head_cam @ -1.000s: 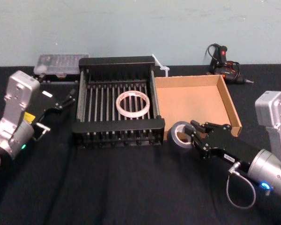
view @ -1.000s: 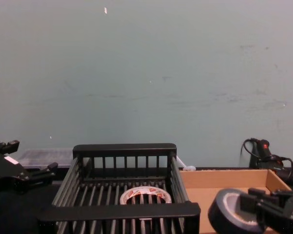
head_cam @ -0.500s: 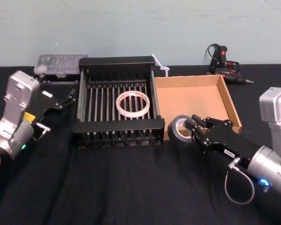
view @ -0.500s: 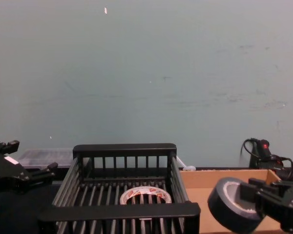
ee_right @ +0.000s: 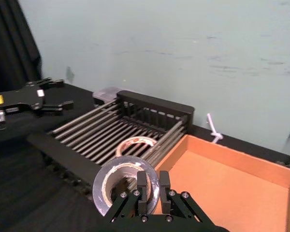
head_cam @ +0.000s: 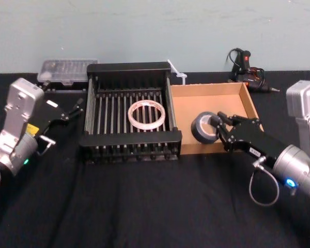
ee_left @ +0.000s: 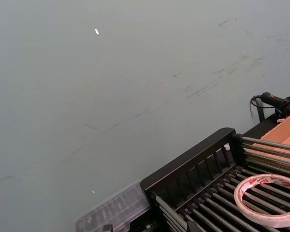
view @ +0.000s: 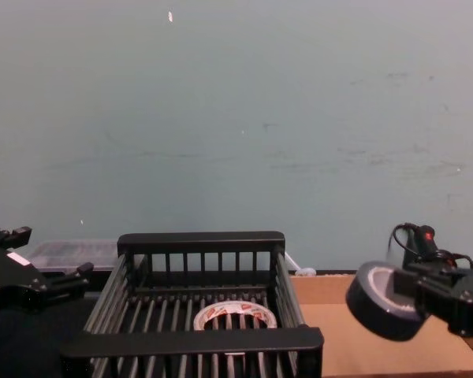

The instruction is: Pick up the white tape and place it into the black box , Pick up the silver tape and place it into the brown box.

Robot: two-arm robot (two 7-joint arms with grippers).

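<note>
I have the right gripper [head_cam: 220, 130] clamped on the silver tape [head_cam: 203, 127], pinching the roll's wall with the roll held on edge, up off the floor of the brown box [head_cam: 232, 99] and over that tray's near-left part, close to its front wall. The white tape [head_cam: 146, 114] lies flat on the slatted floor of the black box [head_cam: 128, 67], near its middle, so that half looks done.

My worry is the release: let go from this height and on edge, the roll could land on its rim and roll, or bounce off the low front wall onto the black tabletop (the walls give little margin). A grip on only one side of the ring may also let it swing as I lower.

The left gripper [head_cam: 67, 111] sits parked beside the crate's left side with its fingers spread apart, holding nothing.

In the chest view the roll [view: 385, 301] covers the tray's floor below it, so I can't judge the gap underneath. The head view doesn't let me gauge the clearance over the front wall either.
</note>
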